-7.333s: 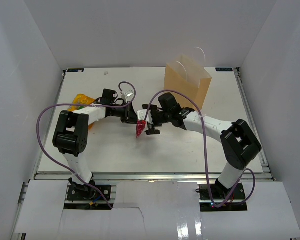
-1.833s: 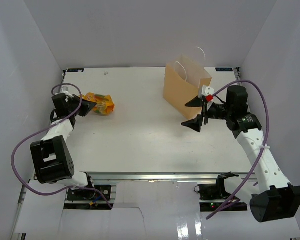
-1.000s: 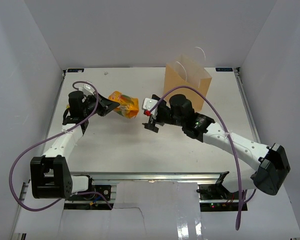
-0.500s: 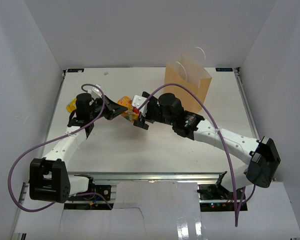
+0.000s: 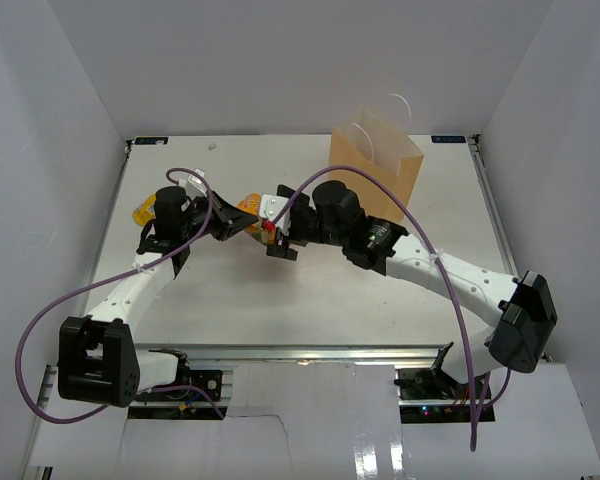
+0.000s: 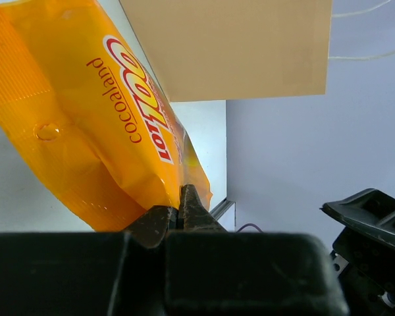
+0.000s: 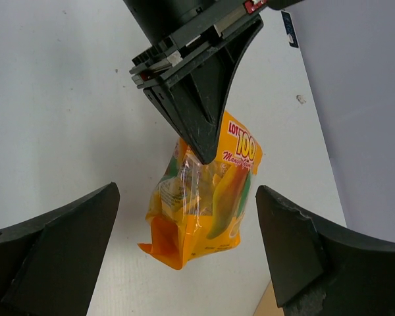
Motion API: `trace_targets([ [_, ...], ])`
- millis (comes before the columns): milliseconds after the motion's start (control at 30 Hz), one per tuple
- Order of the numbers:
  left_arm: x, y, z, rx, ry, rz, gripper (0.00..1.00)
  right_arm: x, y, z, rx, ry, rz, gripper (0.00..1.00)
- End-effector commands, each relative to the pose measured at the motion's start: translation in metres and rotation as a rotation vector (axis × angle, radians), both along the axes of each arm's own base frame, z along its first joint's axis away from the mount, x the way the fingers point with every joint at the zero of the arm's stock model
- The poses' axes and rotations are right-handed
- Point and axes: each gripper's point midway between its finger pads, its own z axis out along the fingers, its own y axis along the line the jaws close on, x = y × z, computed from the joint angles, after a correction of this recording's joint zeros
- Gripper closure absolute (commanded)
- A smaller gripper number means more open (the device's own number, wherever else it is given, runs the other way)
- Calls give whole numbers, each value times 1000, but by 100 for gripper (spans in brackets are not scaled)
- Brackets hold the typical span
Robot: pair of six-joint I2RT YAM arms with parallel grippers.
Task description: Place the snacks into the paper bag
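White walls box in a white table [image 5: 310, 290]. From above, the left gripper [image 5: 238, 222] is pinched on an orange snack bag [image 5: 248, 208], held off the surface near mid-table. The right gripper [image 5: 277, 235] is spread wide just beside it, and the paper bag [image 5: 375, 180] stands upright behind them. It looks like a handover, so I'd close the right fingers on the free lower half before the left lets go. The left wrist view shows glossy, crinkled orange film with red lettering, clamped at its edge. The right wrist view shows it hanging between the open jaws, green-and-yellow fruit print facing.
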Motion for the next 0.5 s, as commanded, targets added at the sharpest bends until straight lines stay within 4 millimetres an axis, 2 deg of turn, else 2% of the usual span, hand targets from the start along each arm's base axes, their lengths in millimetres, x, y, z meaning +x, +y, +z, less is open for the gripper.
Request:
trace_targets([
  [0,4,-7,44,-34,-142,-33,100,-9,9,25,-11,-70,96,10],
  [33,4,-7,44,-34,-142,-33,100,-10,10,32,-7,-80,112,10],
  [267,1,-12,45,-38,-143,-55,100,5,19,37,-10,-110,89,10],
  [333,1,-12,46,-40,-143,-57,100,5,22,30,-24,-103,101,10],
  [467,2,-12,49,-42,-152,-56,100,10,17,-1,-89,-100,76,10],
])
